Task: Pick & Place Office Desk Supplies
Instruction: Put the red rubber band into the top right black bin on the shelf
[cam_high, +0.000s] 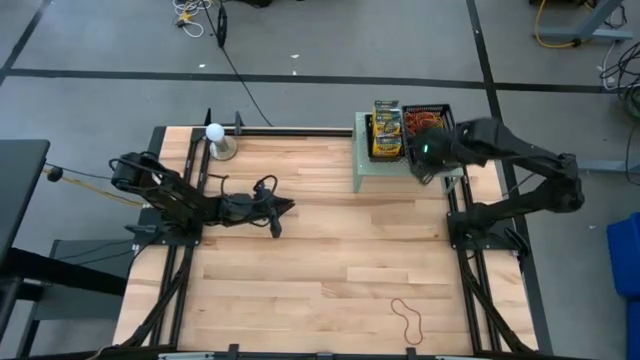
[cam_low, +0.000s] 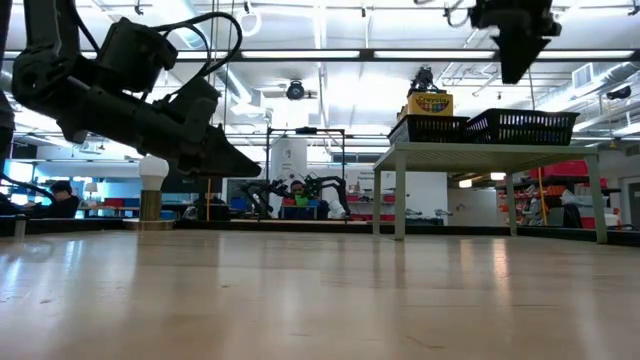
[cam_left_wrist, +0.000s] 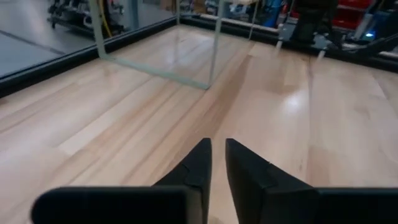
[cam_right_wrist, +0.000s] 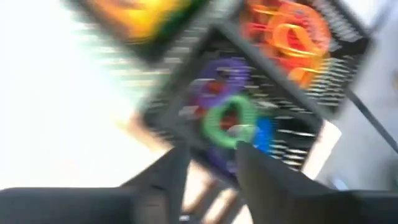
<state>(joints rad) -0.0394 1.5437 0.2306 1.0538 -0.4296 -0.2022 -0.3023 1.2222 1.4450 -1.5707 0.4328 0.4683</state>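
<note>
At nine o'clock on the table (cam_high: 330, 250), the left hand (cam_high: 283, 210) waits low over bare wood, its fingers nearly closed on nothing. Toward six o'clock, near the front edge, one red rubber band (cam_high: 407, 319) lies loose, apparently the last item out of place. At one o'clock, a small raised stand (cam_high: 362, 170) carries the crayon boxes (cam_high: 387, 128) in one black basket and coloured rubber bands (cam_right_wrist: 233, 118) in the basket (cam_low: 523, 125) beside it. Above that basket hangs the right hand (cam_right_wrist: 208, 155), fingers apart and holding nothing I can see; a drop-off looks just finished. Next likely calls for swinging back to the red band and pinching it flat off the wood.
</note>
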